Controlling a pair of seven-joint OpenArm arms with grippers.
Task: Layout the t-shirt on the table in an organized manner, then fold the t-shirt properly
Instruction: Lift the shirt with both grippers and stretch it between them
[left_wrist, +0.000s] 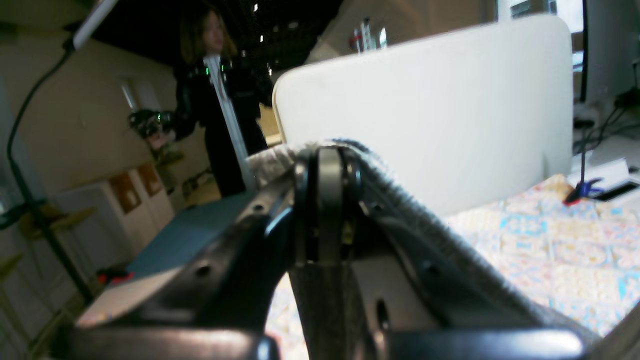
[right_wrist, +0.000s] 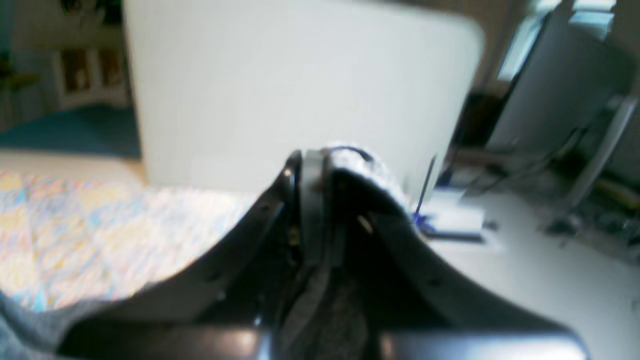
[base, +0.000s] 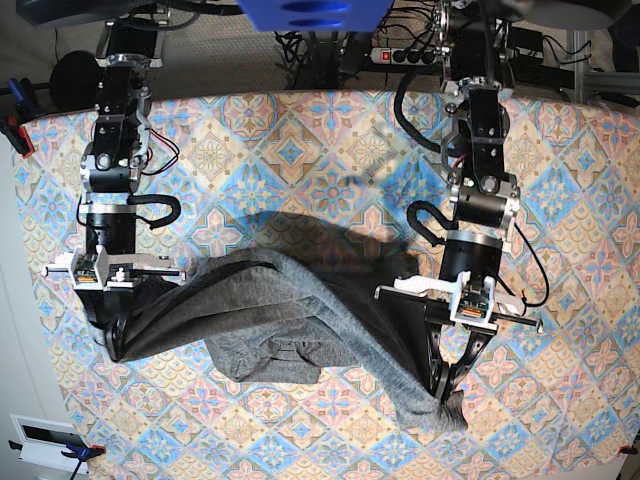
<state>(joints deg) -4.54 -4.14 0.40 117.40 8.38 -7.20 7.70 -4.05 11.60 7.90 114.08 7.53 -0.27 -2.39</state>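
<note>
On the bench (base: 330, 130), over its cloth of blue, pink and cream diamond tiles with floral medallions, I see the shirt (base: 290, 310): heather dark-grey soft knit, stretched in a slack, rumpled band between my two arms, its middle sagging in folds onto the cloth. The left claw (base: 447, 388) is clamped shut on one end of the shirt near the front edge; from its wrist camera the ribbed knit runs over the closed black fingers (left_wrist: 325, 200). The right claw (base: 113, 345) is likewise shut on the other end, with grey knit bunched over its tips in its own wrist view, though that picture is blurred. I cannot tell sleeves from hem or collar in the heap. A white board (left_wrist: 425, 110) stands upright beyond the bench, and a person (left_wrist: 210, 95) in dark clothing is dimly seen behind it.
</note>
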